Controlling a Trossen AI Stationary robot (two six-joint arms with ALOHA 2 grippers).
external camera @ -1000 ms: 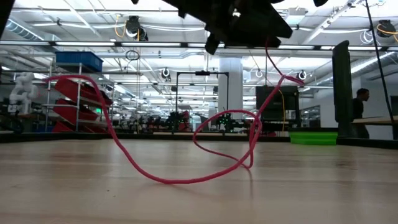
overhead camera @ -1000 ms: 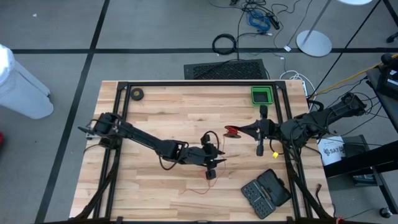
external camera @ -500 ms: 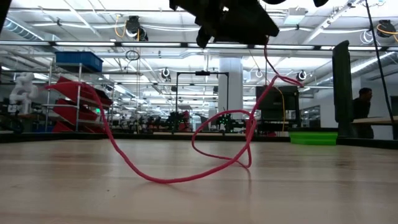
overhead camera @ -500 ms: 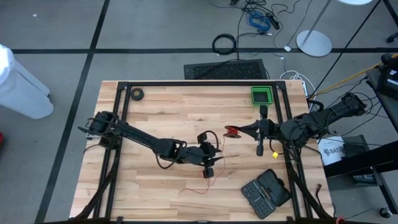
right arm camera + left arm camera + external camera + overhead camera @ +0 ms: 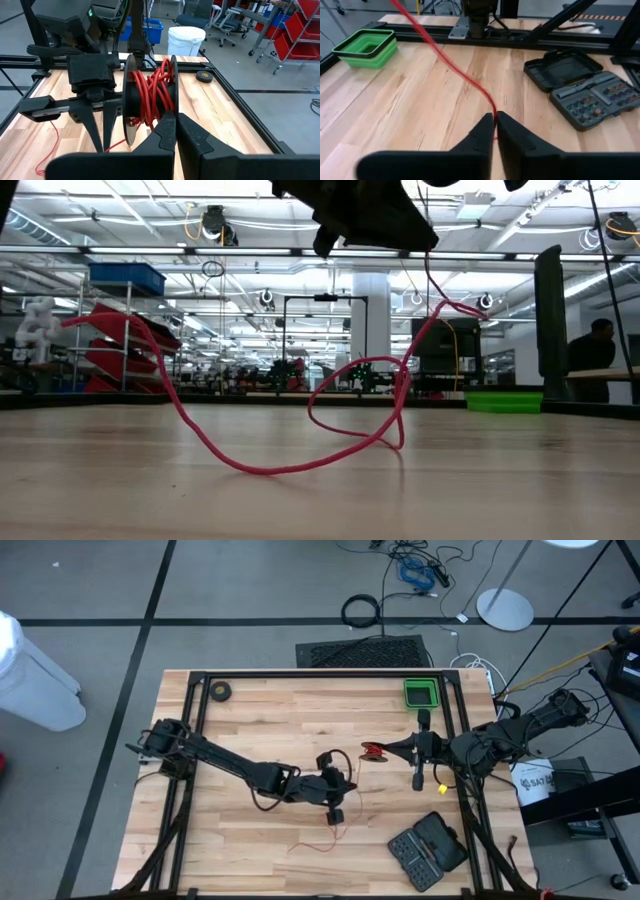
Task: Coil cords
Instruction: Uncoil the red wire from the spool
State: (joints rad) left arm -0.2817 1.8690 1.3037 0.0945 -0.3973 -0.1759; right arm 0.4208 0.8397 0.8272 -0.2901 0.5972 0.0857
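Ahead of the left fingers [image 5: 485, 135] bare desk [image 5: 420, 100] lies open; the open bit case [image 5: 582, 90] and green tray [image 5: 365, 47] flank that lane.

Showing on worktop [image 5: 260, 720]: 1 red cord [image 5: 260, 465], 1 reel [image 5: 150, 97], 1 green tray [image 5: 421, 693], 1 bit case [image 5: 428, 849], 1 black roll [image 5: 220, 691], 2 claws: left [image 5: 495, 131], right [image 5: 173, 131].
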